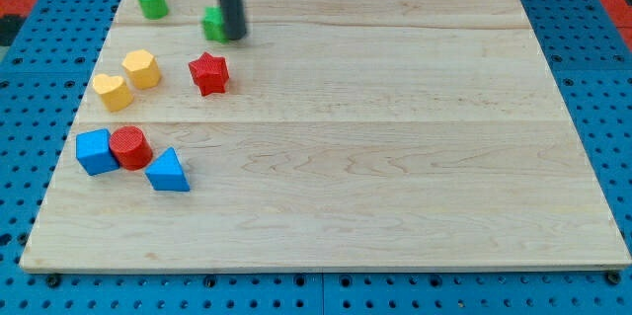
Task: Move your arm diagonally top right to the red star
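On the wooden board [395, 157], going left to right: a blue cube [95, 151], a yellow heart [113, 91], a red cylinder [129, 147], a yellow hexagon [142, 68], a green cylinder [151, 2] and a blue triangle [168, 171]. The red star [208, 73] lies just below and left of my tip [235, 36], apart from it. My tip touches a half-hidden green block [213, 24]; it is a bare rod with nothing to open or close.

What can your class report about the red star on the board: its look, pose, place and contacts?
The red star is a small, matte, plastic-looking block lying flat in the wooden board's upper-left part. Nothing touches it. My tip sits above and slightly to the view's right of it, against a green block. A yellow block lies to its left.
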### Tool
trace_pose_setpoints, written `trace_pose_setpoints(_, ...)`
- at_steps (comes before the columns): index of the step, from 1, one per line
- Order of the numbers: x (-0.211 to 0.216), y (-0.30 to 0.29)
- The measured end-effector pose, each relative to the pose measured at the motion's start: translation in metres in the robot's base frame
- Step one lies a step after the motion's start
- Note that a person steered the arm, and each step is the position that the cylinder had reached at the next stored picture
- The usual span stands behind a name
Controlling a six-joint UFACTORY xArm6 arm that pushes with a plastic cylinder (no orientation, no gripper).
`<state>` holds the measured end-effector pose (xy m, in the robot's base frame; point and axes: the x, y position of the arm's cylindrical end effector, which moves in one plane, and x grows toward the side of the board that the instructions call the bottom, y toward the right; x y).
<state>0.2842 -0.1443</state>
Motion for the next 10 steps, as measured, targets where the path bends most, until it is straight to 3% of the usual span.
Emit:
trace_pose_setpoints(1,-0.016,-0.034)
trace_pose_setpoints(4,-0.020,0.005)
trace_pose_setpoints(7,0.001,0.128)
trace_pose_setpoints(10,0.001,0.181)
